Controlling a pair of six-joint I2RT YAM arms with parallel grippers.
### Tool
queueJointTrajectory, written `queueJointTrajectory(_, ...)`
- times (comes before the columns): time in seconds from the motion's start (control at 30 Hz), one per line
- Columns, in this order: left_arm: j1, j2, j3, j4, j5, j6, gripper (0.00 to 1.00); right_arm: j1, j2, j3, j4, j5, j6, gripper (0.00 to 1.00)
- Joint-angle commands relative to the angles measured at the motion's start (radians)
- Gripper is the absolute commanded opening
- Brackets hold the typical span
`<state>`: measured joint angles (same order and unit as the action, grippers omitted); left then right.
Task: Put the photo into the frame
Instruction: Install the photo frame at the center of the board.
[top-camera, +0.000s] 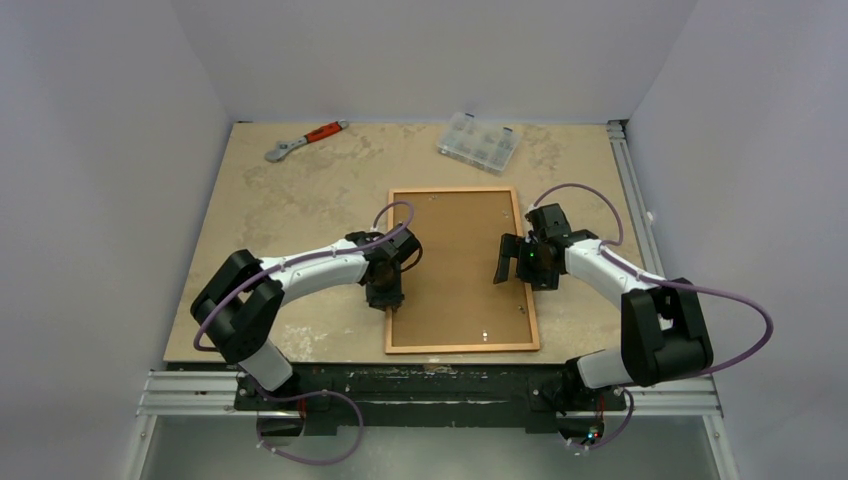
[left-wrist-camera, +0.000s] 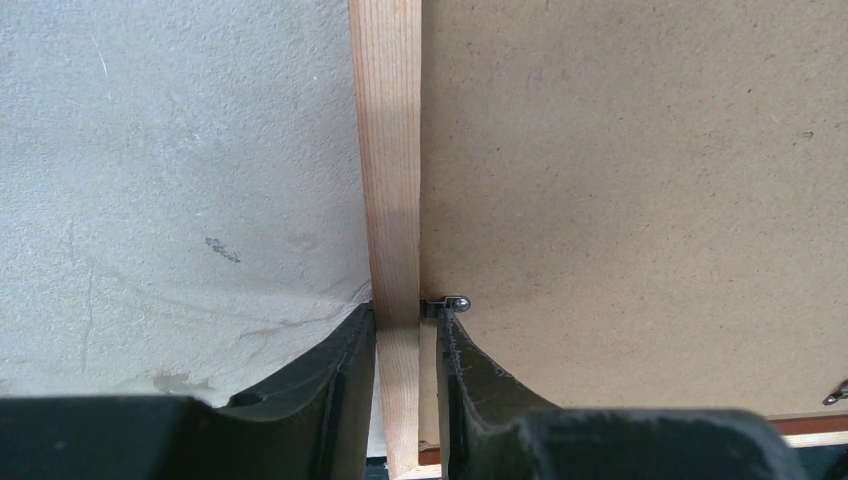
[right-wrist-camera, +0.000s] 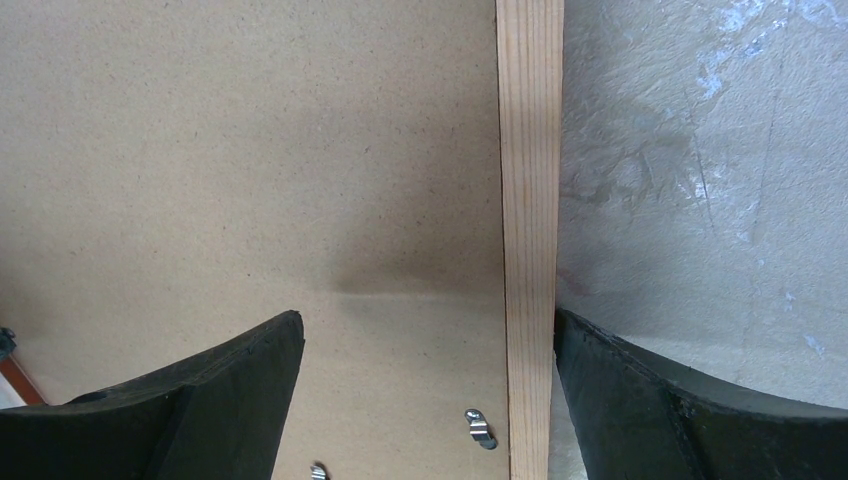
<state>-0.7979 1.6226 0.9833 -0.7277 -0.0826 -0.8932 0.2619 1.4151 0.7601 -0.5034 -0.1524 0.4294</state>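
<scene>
Lying flat, frame (top-camera: 452, 190) shows pale wood back w/ brown board (top-camera: 455, 260) inside.

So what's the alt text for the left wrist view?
Two dark fingers of the left pincer closely straddle the pale wooden edge of the frame. A brown backing board fills the right, a small metal clip by one finger; pale table lies left.

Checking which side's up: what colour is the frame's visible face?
Frame: pale light wood, best in left wrist view.
</scene>
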Motion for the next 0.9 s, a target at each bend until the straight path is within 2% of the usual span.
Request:
queueJointTrajectory(0.0, -0.004, 0.008, -0.018, 0.018, -0.010, 0.019, 0.04, 0.011, 0.010, 0.031, -0.035, -0.041, 0.021, 0.93)
queueJointTrajectory(0.07, -0.003, 0.008, -0.017, 0.017, -0.010, 0.020, 0.04, 0.010, 0.010, 0.031, -0.036, -0.041, 0.020, 0.93)
queueJointTrajectory(0.1, -0.003, 0.006, -0.019, 0.020, -0.010, 0.020, 0.08, 0.011, 0.007, 0.030, -0.037, -0.040, 0.020, 0.93)
queueJointTrajectory(0.13, -0.003, 0.000, -0.021, 0.023, -0.008, 0.020, 0.14, 0.011, 0.006, 0.029, -0.036, -0.038, 0.017, 0.93)
queueJointTrajectory(0.2, -0.001, -0.021, -0.030, 0.032, -0.006, 0.020, 0.36, 0.011, 0.005, 0.028, -0.041, -0.028, 0.009, 0.93)
queueJointTrajectory(0.27, 0.008, -0.049, -0.051, 0.057, 0.013, 0.023, 0.54, 0.011, 0.005, 0.026, -0.041, -0.025, 0.012, 0.92)
queueJointTrajectory(0.37, 0.042, -0.115, -0.109, 0.138, 0.075, 0.020, 0.67, 0.017, 0.005, 0.019, -0.030, -0.036, 0.017, 0.92)
queueJointTrajectory(0.53, 0.125, -0.228, -0.231, 0.246, 0.167, 0.003, 0.72, 0.080, 0.025, 0.039, -0.024, -0.021, 0.034, 0.92)
queueJointTrajectory(0.67, 0.169, -0.290, -0.262, 0.216, 0.139, 0.009, 0.74, 0.173, 0.066, 0.086, -0.012, 0.000, 0.074, 0.91)
queueJointTrajectory(0.87, 0.185, -0.313, -0.261, 0.153, 0.087, 0.021, 0.76, 0.235, 0.090, 0.147, -0.045, 0.077, 0.060, 0.91)
